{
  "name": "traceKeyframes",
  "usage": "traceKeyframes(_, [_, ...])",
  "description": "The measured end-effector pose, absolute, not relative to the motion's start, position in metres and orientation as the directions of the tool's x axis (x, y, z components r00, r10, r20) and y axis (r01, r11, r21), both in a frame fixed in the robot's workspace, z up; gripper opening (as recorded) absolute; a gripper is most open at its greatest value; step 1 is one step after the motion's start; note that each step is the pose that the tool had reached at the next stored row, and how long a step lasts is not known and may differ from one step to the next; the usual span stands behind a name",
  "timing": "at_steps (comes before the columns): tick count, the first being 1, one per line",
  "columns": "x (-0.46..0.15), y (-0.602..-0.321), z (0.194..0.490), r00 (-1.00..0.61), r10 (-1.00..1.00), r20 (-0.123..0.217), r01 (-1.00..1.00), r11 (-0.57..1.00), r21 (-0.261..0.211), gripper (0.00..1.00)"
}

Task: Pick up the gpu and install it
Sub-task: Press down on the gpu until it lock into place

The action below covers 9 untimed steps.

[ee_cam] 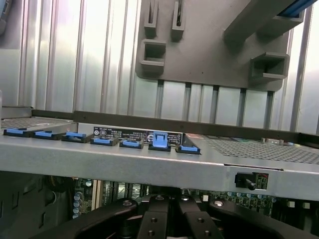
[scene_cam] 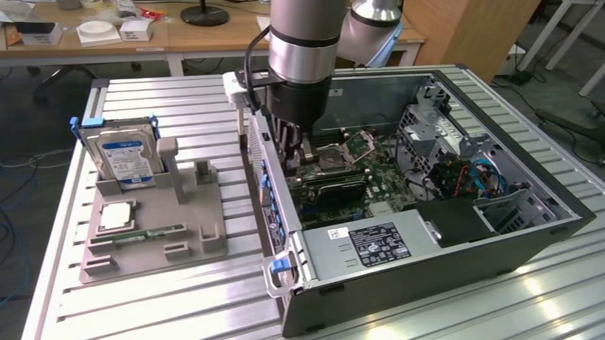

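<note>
The claw is reaching down inside the open computer case, its fingers pressed together, hanging just above the motherboard. The gpu is lying low in the case right beside the fingertips; whether they are touching it is unclear. On the bench, the grey holder is carrying the hard drive upright

The end effector, closed, reaches into the open computer case above the gpu.
</note>
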State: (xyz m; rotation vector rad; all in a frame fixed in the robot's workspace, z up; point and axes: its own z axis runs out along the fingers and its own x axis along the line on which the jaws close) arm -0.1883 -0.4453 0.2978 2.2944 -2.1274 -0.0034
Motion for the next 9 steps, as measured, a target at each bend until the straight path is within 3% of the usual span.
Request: traceKeyframes(9, [-0.1912, -0.4454, 0.297, 0.076, -0.997, 0.007, -0.997, -0.076, 0.011, 0.1])
